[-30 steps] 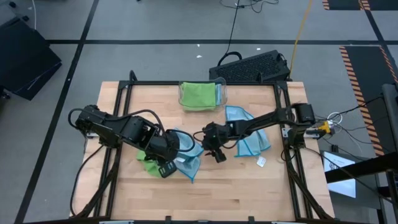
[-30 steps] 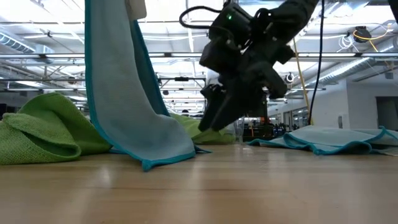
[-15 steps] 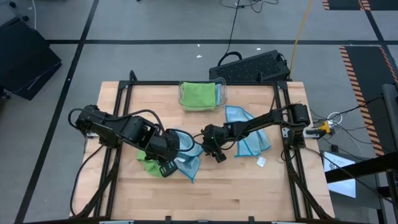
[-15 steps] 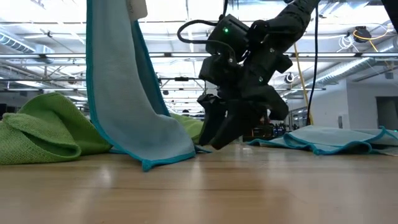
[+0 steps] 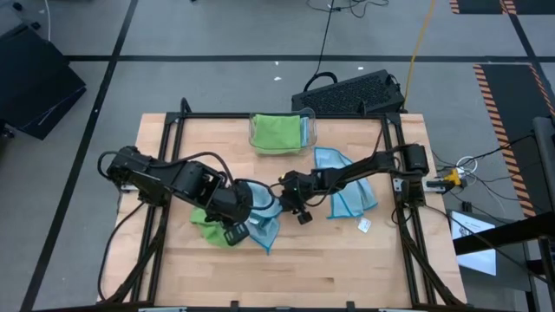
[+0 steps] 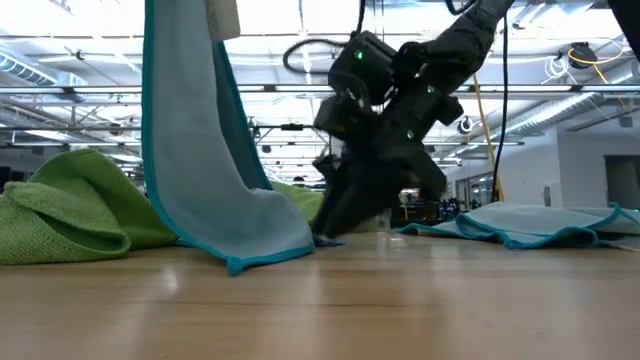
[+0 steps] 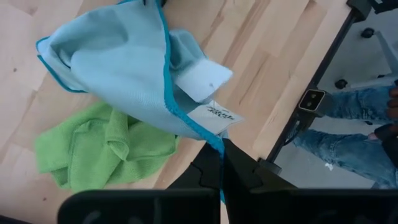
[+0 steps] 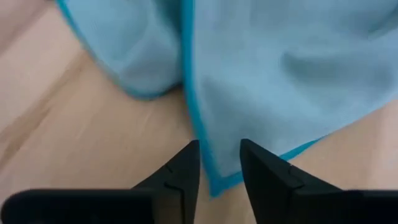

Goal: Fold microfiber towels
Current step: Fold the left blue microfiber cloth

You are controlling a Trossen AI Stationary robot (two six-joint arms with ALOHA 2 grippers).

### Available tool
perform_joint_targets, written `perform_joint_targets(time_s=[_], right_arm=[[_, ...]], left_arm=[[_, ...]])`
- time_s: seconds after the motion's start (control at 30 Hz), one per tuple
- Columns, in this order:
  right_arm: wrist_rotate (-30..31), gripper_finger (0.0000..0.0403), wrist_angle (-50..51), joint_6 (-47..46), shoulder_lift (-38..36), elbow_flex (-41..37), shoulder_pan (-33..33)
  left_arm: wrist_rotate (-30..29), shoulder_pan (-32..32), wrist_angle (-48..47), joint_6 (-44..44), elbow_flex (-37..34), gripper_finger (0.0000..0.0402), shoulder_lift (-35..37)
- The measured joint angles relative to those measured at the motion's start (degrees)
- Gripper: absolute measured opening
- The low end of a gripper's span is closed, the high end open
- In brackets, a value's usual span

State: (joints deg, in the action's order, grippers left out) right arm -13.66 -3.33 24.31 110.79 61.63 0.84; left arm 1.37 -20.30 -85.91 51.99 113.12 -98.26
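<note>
My left gripper (image 5: 245, 217) is shut on a light blue towel (image 6: 205, 150), holding it up over the table's middle. The towel hangs down and its lower end (image 6: 255, 245) lies on the wood. My right gripper (image 6: 325, 225) is open and low beside that end. Its two fingers stand on either side of the towel's teal-edged lower corner (image 8: 214, 182). A crumpled lime green towel (image 5: 206, 227) lies under my left arm. Another light blue towel (image 5: 347, 189) lies spread toward the table's right. My left gripper (image 7: 222, 163) pinches the towel's teal-hemmed corner (image 7: 208, 140) between its two fingers, right beside the white tag (image 7: 214, 115). The towel hangs slack below the fingers, with its lower end on the table. Whether my right gripper touches the towel's lower corner, I cannot tell.
A clear plastic bin (image 5: 305, 130) holding a green towel stands at the table's far edge. A small white tag (image 5: 364, 225) lies on the wood just in front of the spread towel. A black frame (image 5: 395, 186) runs round the table. A person's legs (image 7: 348, 124) show beyond the table's edge.
My right gripper has gone toward the table's left and down, closing in on the lower end of the hanging blue towel. The towel has stayed hanging from my left gripper.
</note>
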Motion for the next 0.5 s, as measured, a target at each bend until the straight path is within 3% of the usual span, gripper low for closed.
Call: perform_joint_targets(time_s=[0.33, 0.4, 0.5], right_arm=[[-2.98, 0.0151, -0.3, -6.05, 2.89, 0.15, -0.15], [-1.3, 0.0145, 0.09, -7.09, 2.92, 0.15, -0.17], [1.03, 0.01, 0.55, -8.6, 2.94, 0.2, -0.25]], left_arm=[[-0.48, 0.03, -0.04, -0.72, 0.0, 0.0001, 0.0], [-1.05, 0.03, -0.04, -0.79, 0.0, 0.0001, 0.0], [-1.45, 0.03, -0.01, -0.97, 0.0, 0.0001, 0.0]])
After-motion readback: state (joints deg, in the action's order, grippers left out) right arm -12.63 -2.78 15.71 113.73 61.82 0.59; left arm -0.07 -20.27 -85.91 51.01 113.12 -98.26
